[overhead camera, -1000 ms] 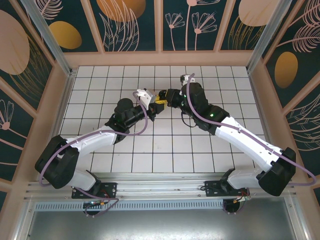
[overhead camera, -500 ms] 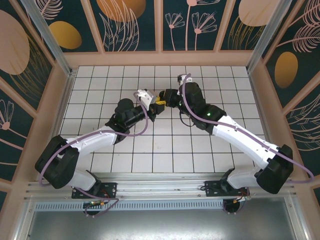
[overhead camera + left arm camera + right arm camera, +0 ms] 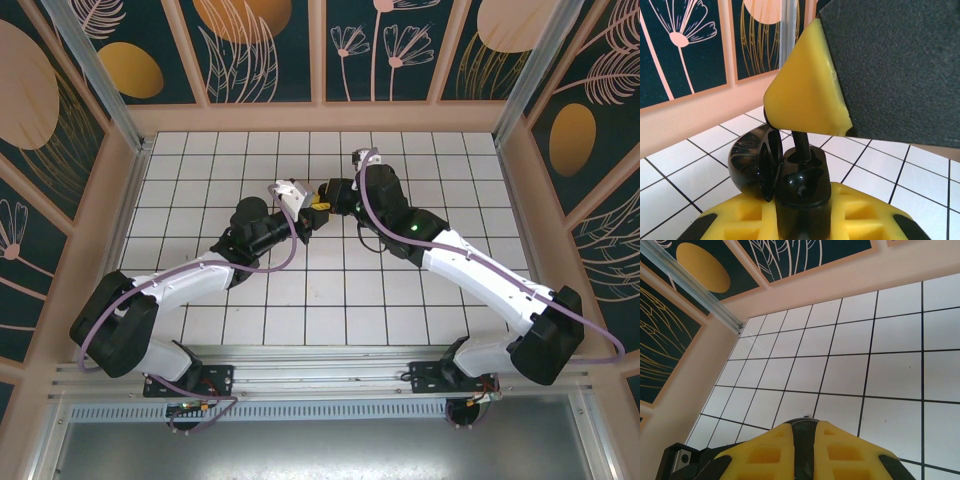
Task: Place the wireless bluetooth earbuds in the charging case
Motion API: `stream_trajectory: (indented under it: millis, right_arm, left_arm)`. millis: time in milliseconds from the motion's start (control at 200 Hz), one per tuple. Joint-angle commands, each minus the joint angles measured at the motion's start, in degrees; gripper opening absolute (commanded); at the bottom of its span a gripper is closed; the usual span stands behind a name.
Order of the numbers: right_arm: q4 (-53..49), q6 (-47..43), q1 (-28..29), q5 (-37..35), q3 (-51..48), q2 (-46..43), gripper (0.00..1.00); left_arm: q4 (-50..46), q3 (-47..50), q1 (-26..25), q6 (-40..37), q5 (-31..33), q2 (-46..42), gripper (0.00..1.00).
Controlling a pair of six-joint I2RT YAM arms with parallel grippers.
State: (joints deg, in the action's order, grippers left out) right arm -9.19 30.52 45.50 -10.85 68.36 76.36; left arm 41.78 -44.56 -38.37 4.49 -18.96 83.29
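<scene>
Centrally, the left arm (image 3: 190, 280) and right arm (image 3: 470, 270) meet tip to tip over the white tiled bench (image 3: 400, 300), a little towards its far side, with a fleck of yellow padding where they touch. In the left wrist view the left fingers (image 3: 740, 225) are drawn in narrow around a glossy black charging case (image 3: 802, 200), which stands upright between their yellow pads. Its lid (image 3: 752, 160) is hinged open to the left. From above, the right fingers (image 3: 805, 90) come down as a yellow wedge backed by dark foam. Below the wedge's tip a black earbud (image 3: 801, 142) hangs by its thin stem, tilted slightly, with its lower end at the mouth of the case. Whether the bud is fully seated cannot be told. In the right wrist view the right fingers (image 3: 765, 450) are pressed nearly together, with a thin dark sliver between the pads. Bare tiles run beyond them to the peach wall (image 3: 685, 405) on the left
</scene>
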Motion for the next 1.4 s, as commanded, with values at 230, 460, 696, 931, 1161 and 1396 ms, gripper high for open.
stream_trajectory:
  millis: [230, 460, 696, 931, 1161, 1396]
  right_arm:
    - [0.7, 0.7, 0.9, 0.8, -1.3, 0.5, 0.12]
    - [-0.7, 0.2, 0.9, -0.2, -1.5, 0.4, 0.12]
    - [-0.8, 0.2, 1.0, 1.9, -1.7, 0.4, 0.13]
    - [-0.4, 0.9, 0.9, 4.0, -1.7, 0.8, 0.13]
    - [-1.3, 1.4, 1.0, 4.9, -1.7, 1.3, 0.13]
    - [-2.7, 2.3, 1.0, 4.4, -1.9, 0.9, 0.18]
  left_arm:
    - [2.3, 0.1, -0.3, -0.9, -1.2, -1.9, 0.0]
    - [5.0, 2.0, -0.4, -1.3, -2.0, -3.4, 0.0]
    - [4.4, 1.4, -0.3, -1.9, -1.6, -4.0, 0.0]
    - [4.6, 1.2, -0.4, -1.8, -2.0, -4.1, 0.0]
    - [3.8, 0.1, -0.4, -2.4, -1.8, -4.1, 0.0]
    - [3.5, -0.7, -0.4, -3.2, -1.6, -4.2, 0.0]
